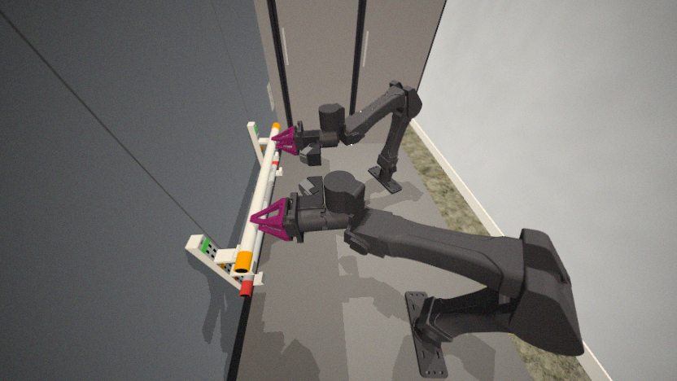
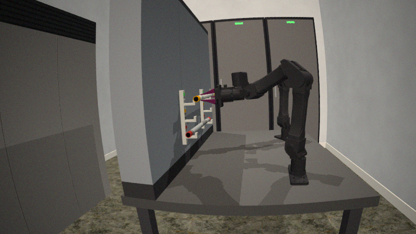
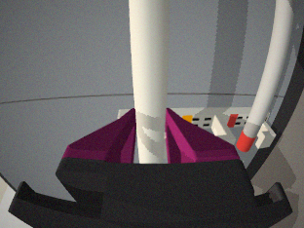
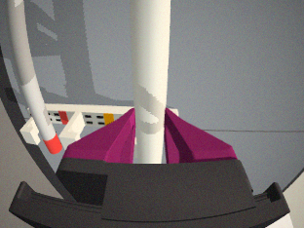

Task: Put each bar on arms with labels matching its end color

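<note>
top view, orange bar: the orange-ended bar (image 1: 260, 194) (image 2: 207, 96) (image 3: 150, 58) (image 4: 152, 58) is out in front of the rack (image 1: 194, 243) (image 2: 181, 116) (image 3: 205, 111) (image 4: 88, 107), long axis running along the wall
top view, tools: left tool (image 1: 253, 218) (image 2: 203, 97) (image 3: 151, 110) and right tool (image 1: 273, 137) (image 4: 149, 114) both clamped on it, left one nearer the bottom-of-picture end
exterior, which way: bar's up by the top rack arm (image 2: 189, 103), but its orange label (image 2: 185, 110) belongs to the middle rack arm (image 2: 189, 120), so the target is below and wallward. I'd go out past the lips, down level, then in
exterior, other bar: red-ended bar (image 1: 246, 287) (image 2: 199, 127) (image 3: 273, 63) (image 4: 31, 83) is on the bottom pair, looks sorted imo
left wrist: fingers pinching either side of the bar, which runs straight away
right wrist: same grip, mirrored
surface: grey counter (image 1: 293, 264) (image 2: 247, 210), long edge against the wall
room: tall cabinets (image 1: 321, 61) (image 2: 241, 72) past the counter's far short edge
</note>
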Robot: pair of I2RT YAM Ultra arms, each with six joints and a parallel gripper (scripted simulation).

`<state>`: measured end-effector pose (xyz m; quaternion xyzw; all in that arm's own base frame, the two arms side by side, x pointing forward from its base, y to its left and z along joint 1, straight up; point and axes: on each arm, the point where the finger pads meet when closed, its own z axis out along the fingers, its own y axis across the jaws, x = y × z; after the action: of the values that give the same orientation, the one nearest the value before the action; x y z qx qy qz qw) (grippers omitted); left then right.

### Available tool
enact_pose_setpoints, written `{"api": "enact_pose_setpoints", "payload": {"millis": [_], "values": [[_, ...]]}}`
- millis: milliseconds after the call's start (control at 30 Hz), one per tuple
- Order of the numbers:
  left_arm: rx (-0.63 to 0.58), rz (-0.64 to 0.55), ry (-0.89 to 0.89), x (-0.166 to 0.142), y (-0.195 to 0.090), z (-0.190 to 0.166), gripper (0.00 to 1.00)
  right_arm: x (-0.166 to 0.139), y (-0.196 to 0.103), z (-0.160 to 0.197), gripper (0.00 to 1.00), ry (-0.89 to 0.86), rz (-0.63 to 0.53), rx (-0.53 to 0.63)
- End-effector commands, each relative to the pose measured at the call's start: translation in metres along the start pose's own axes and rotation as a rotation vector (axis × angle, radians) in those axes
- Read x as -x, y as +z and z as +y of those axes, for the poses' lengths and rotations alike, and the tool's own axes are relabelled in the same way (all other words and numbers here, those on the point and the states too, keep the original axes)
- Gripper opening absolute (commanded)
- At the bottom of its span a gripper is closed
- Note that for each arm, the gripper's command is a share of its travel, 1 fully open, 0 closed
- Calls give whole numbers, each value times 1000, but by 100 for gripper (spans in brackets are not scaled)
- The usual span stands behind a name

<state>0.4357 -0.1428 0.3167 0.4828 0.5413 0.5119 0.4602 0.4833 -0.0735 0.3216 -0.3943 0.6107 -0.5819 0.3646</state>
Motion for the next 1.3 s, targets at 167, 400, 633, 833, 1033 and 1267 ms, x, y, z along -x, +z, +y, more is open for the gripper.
{"api": "enact_pose_setpoints", "payload": {"millis": [167,400,633,833,1033,1267], "values": [[53,3,4,-2,-5,8,0,-4,-8,-9,0,15,11,-59],[50,3,3,-3,-4,-5,0,-3,-7,3,0,12,10,-57],[50,3,3,-3,-3,-18,0,-3,-6,17,0,12,10,-57],[46,2,4,-2,-3,-25,0,-3,-6,24,0,14,10,-49],[46,2,4,-2,-3,-29,0,-3,-6,29,0,14,10,-49],[46,2,4,-2,-3,-34,0,-3,-5,34,0,14,10,-49]]}}
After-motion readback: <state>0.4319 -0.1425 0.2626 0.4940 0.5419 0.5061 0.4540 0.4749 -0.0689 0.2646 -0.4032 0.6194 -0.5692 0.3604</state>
